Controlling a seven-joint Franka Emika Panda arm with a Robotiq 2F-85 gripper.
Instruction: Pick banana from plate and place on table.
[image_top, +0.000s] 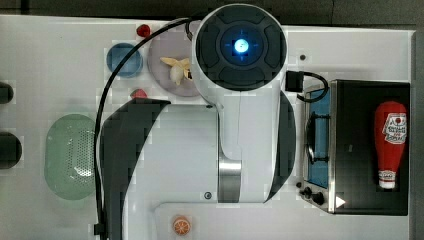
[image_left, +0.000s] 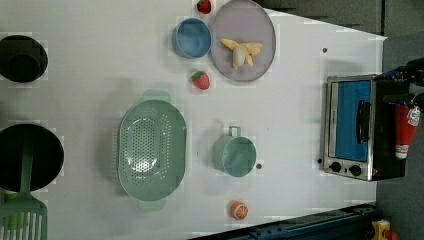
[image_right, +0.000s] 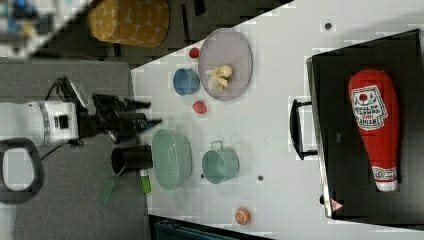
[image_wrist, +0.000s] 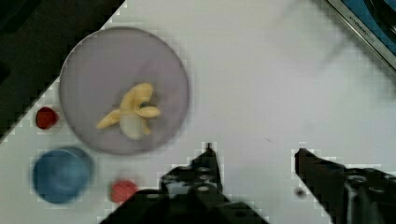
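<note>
- Banana (image_wrist: 132, 113) lies mid-plate (image_wrist: 88, 60), peel flaps splayed, untouched — pick not yet begun.
- Gripper (image_wrist: 254, 156) hangs high over bare table (image_wrist: 261, 79) just beside the plate; fingers spread wide, nothing held — likely set for descent.
- Strawberries (image_wrist: 123, 190) and blue bowl (image_wrist: 60, 174) sit near the plate — keep clear.
</note>
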